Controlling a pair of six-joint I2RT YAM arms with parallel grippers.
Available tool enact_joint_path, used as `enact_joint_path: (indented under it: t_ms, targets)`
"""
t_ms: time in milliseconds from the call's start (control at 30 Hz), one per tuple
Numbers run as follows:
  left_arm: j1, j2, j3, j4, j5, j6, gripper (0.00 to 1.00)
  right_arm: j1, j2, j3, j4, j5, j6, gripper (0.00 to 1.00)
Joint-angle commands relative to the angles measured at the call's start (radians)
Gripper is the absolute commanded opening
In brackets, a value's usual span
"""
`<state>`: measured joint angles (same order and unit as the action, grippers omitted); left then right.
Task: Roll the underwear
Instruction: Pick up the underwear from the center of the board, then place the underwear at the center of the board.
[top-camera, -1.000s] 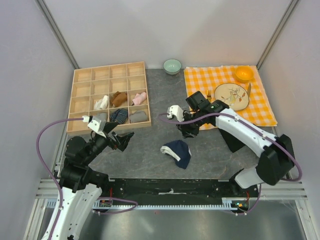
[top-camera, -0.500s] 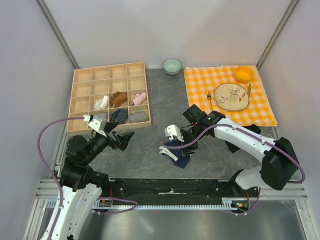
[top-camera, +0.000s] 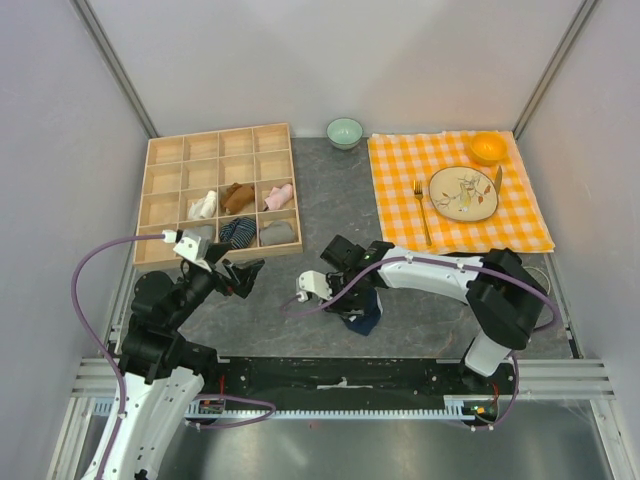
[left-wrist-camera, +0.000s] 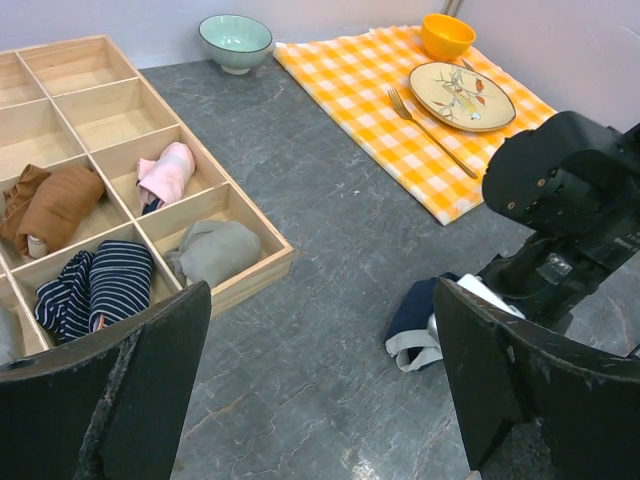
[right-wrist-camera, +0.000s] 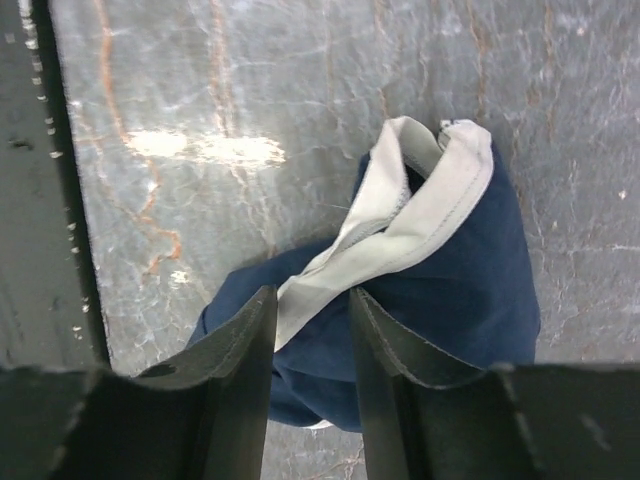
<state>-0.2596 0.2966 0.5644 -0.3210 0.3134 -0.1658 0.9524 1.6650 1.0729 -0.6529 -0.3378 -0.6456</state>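
Observation:
The underwear is a bunched navy heap with white trim on the grey table, also seen in the left wrist view. My right gripper is down on its left part. In the right wrist view, the jaws of the right gripper stand partly apart, straddling the white band and a fold of the underwear. My left gripper hovers wide open to the left, clear of the fabric. In its own view, the left gripper holds nothing between its fingers.
A wooden compartment tray at the back left holds rolled garments, among them a striped one and a grey one. A green bowl stands behind. The checked cloth carries a plate, fork and orange bowl.
My right arm has swung left and down from beside the checked cloth onto the underwear, its jaws now closing. The underwear now looks more bunched. The left arm has barely moved.

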Motion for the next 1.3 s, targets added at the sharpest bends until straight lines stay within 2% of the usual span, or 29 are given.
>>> enact_joint_path:
  t_ms: [0,33,67,133,167,267,400,500,633,733,800,900,967,1067,1100,1167,1200,1267]
  targets:
    - [0.002,-0.007,0.005,-0.003,-0.020,0.025,0.98,0.006,0.024,0.047,0.058,0.092,0.070,0.37]
    - [0.002,-0.008,0.005,-0.004,-0.020,0.023,0.98,0.006,0.027,0.047,0.058,0.094,0.070,0.23]
    - [0.002,-0.007,0.005,-0.003,-0.020,0.025,0.98,0.006,0.027,0.047,0.055,0.095,0.072,0.15]
    - [0.002,-0.008,0.005,-0.004,-0.019,0.025,0.98,0.006,0.022,0.048,0.049,0.095,0.073,0.03]
    - [0.002,-0.007,0.005,-0.001,-0.017,0.025,0.98,0.006,0.015,0.050,0.044,0.095,0.073,0.01]
    - [0.002,-0.005,0.003,-0.001,-0.013,0.025,0.98,0.006,-0.010,0.067,0.012,0.065,0.067,0.00]
    - [0.002,-0.005,0.003,-0.001,-0.013,0.025,0.98,0.005,-0.047,0.134,-0.100,-0.088,0.026,0.00]
    - [0.002,-0.004,0.003,0.000,-0.013,0.025,0.98,0.005,-0.063,0.258,-0.220,-0.187,-0.012,0.00]
    - [0.002,-0.007,0.003,0.000,-0.017,0.026,0.98,0.005,-0.068,0.534,-0.377,-0.280,-0.043,0.00]
    - [0.003,-0.010,0.003,-0.003,-0.025,0.026,0.98,0.002,-0.076,0.707,-0.450,-0.334,-0.054,0.00]
    - [0.003,-0.011,0.003,-0.004,-0.027,0.028,0.98,-0.038,-0.100,0.745,-0.462,-0.380,-0.043,0.00]
    - [0.003,-0.010,0.005,-0.004,-0.027,0.028,0.98,-0.171,-0.166,0.678,-0.404,-0.434,0.028,0.00]
    - [0.002,-0.010,0.003,-0.003,-0.023,0.026,0.98,-0.272,-0.247,0.489,-0.248,-0.405,0.099,0.00]
    - [0.002,-0.007,0.005,-0.003,-0.017,0.025,0.98,-0.358,-0.318,0.161,-0.010,-0.178,0.213,0.00]
    - [0.003,-0.007,0.003,-0.001,-0.016,0.025,0.98,-0.372,-0.314,0.030,0.034,-0.009,0.219,0.00]
    - [0.003,-0.007,0.003,0.002,-0.008,0.023,0.98,-0.440,-0.260,-0.052,0.131,0.112,0.238,0.06]
    - [0.003,-0.004,0.002,0.000,-0.007,0.023,0.98,-0.473,-0.236,-0.079,0.140,0.140,0.236,0.15]
    - [0.003,-0.001,0.002,0.003,0.000,0.022,0.98,-0.571,-0.197,-0.079,0.139,0.109,0.239,0.21]
